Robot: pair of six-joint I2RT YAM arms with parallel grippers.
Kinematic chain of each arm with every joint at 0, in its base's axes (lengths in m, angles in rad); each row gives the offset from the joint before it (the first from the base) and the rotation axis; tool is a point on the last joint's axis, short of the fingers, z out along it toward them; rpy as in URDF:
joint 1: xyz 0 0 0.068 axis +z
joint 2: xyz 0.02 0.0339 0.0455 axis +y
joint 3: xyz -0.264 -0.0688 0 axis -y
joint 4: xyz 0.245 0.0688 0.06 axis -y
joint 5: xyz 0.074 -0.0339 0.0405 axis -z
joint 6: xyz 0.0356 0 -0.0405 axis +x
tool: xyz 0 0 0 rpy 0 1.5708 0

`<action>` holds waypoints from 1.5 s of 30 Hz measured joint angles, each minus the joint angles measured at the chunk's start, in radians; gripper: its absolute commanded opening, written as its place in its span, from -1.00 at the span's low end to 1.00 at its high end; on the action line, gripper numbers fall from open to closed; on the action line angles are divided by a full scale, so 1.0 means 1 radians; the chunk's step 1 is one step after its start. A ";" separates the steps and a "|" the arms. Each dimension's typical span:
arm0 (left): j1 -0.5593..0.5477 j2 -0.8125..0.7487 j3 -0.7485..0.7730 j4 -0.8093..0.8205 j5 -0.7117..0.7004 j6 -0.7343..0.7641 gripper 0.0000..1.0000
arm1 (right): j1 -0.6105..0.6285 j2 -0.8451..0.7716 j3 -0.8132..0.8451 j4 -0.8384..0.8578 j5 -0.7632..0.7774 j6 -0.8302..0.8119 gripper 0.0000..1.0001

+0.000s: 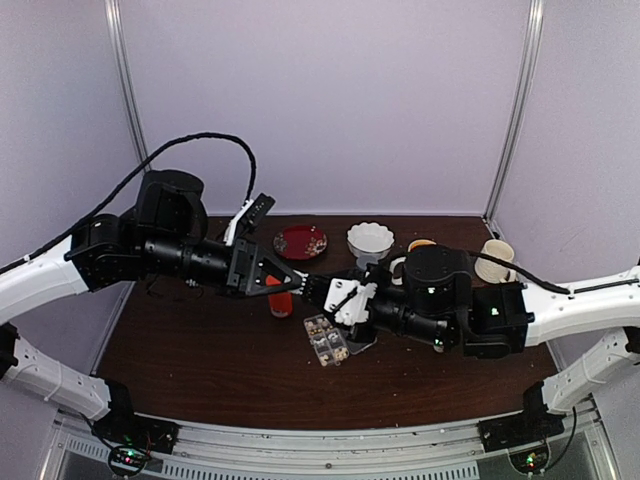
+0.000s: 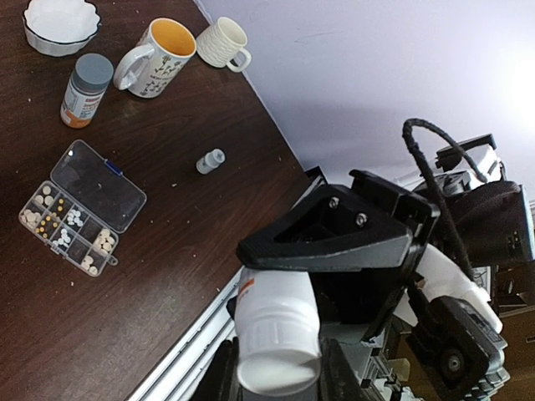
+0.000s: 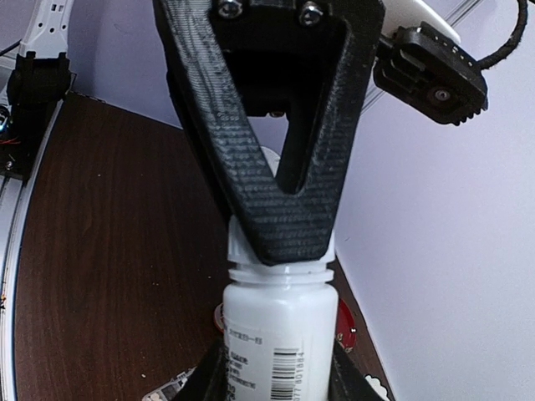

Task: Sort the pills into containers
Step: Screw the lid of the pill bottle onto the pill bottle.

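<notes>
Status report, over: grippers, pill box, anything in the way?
Left gripper shut on white bottle, cap end; right gripper on its body. Pill box open, pills inside. Small vial lies loose beyond the box, not blocking.

White bottle point(image 3: 280, 334); whitish pills point(image 2: 73, 217); clear containers point(image 2: 57, 219).

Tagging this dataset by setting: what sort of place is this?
Probably a robot lab test booth: plain pale wall panels on metal posts enclose a dark wood-grain table, with two robot arms bolted to a rail at its edge.
</notes>
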 measured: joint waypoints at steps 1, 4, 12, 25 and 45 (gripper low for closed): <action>0.002 0.005 0.002 -0.003 0.003 0.007 -1.00 | -0.001 0.002 0.009 -0.021 0.000 0.006 -1.00; 0.004 0.026 0.019 -0.029 0.011 0.030 -1.00 | -0.003 0.005 0.034 -0.088 -0.006 0.031 -1.00; 0.009 0.060 0.031 -0.073 0.063 0.066 -1.00 | -0.035 0.002 0.049 -0.184 -0.135 0.132 -1.00; -0.054 -0.024 0.030 -0.027 0.099 0.451 -1.00 | -0.193 -0.013 0.177 -0.316 -0.781 0.435 -1.00; -0.129 -0.047 0.048 -0.062 0.012 1.769 -1.00 | -0.251 0.015 0.158 -0.204 -1.075 0.706 -1.00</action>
